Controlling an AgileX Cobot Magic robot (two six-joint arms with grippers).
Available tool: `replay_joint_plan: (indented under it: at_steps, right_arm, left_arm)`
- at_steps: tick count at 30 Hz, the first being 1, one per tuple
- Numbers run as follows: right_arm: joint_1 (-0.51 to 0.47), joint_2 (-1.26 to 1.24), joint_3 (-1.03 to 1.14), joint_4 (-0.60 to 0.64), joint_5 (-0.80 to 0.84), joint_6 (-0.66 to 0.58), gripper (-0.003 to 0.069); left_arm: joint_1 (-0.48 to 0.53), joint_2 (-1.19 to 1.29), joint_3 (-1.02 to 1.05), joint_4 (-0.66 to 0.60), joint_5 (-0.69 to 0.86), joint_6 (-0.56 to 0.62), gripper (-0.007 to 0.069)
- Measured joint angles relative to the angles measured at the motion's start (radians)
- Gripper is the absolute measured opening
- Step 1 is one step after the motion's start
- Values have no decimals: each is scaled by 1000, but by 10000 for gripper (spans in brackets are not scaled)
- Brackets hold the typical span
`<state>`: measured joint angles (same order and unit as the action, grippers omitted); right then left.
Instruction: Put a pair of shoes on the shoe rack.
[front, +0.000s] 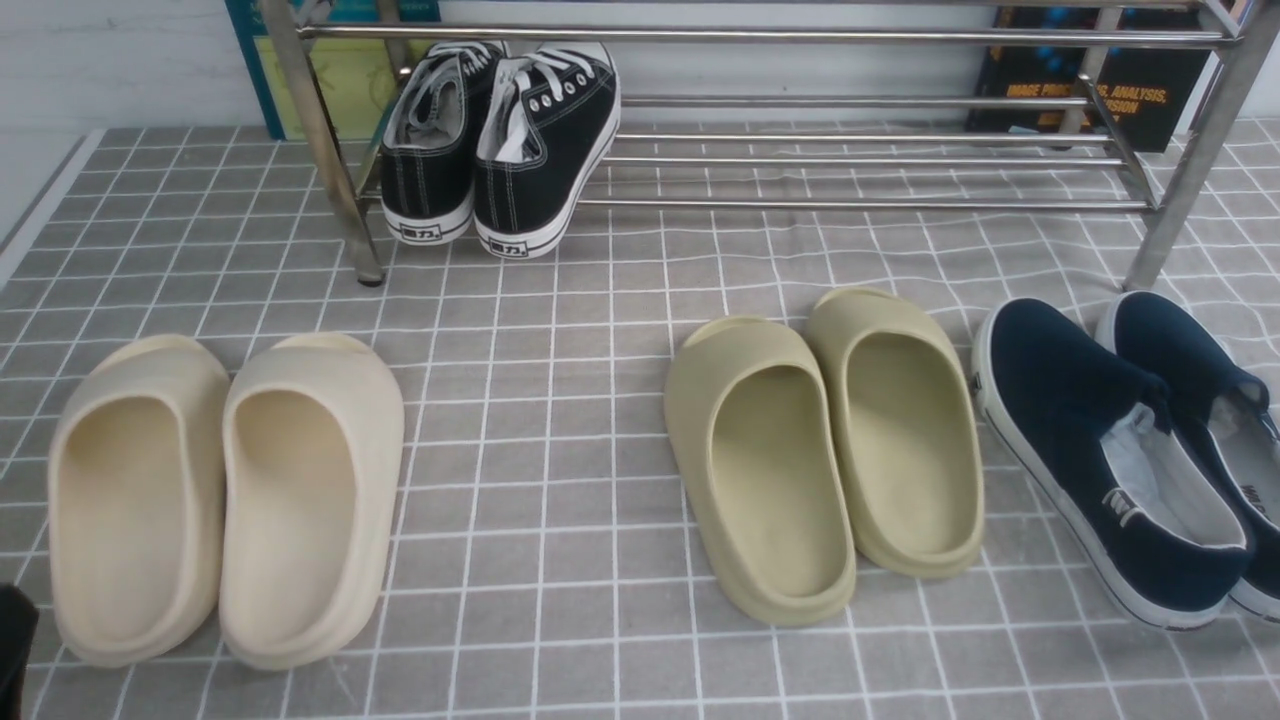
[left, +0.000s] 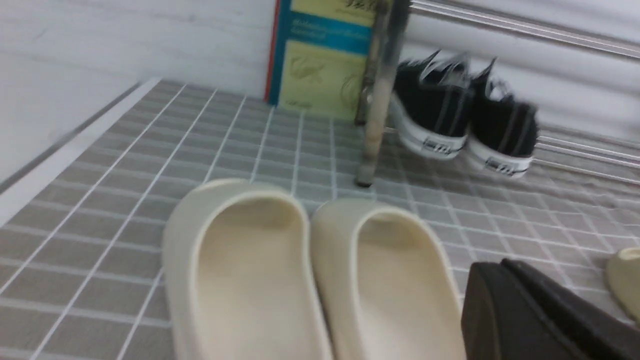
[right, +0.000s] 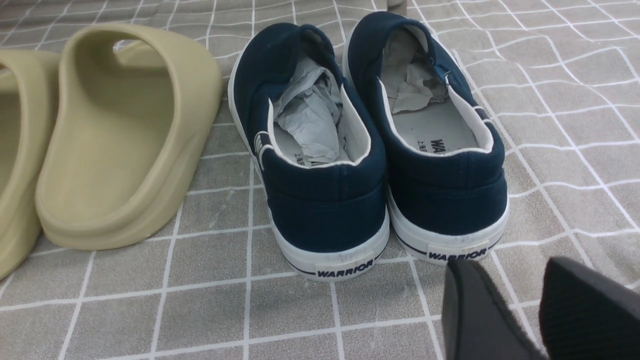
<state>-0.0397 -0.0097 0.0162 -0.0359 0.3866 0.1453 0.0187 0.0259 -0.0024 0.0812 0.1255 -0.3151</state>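
The pair of shoes (front: 500, 150), black canvas sneakers with white laces and soles, stands side by side on the lowest bars at the left end of the shoe rack (front: 860, 161), heels toward me. The left wrist view shows the same pair (left: 465, 120), blurred, just beyond the rack's leg (left: 377, 100). My left gripper (left: 492, 265) is shut with nothing in it, low over the floor beside the beige slippers and well short of the rack. My right gripper (right: 520, 280) is open and empty, just behind the heels of the navy slip-ons (right: 370, 150).
On the grey checked cloth (front: 560, 500) in front of the rack lie beige slippers (front: 225, 490) at the left, olive slippers (front: 830, 450) in the middle and navy slip-ons (front: 1130, 450) at the right. A blue-and-yellow book (front: 330, 70) and a dark book (front: 1090, 90) lean behind the rack.
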Motion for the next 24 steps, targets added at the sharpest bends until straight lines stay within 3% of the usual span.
replay_joint_plan:
  at_steps: [4,14,24]
  right_arm:
    - [0,0,0,0,0,0,239]
    - [0,0,0,0,-1,0,239]
    - [0,0,0,0,-1,0,239]
  left_arm:
    - [49,-36,24,-14,102,0,-13]
    - [20,-36,32,-26,235,1,-13]
    - [18,-36,32,-41,251,32,-13]
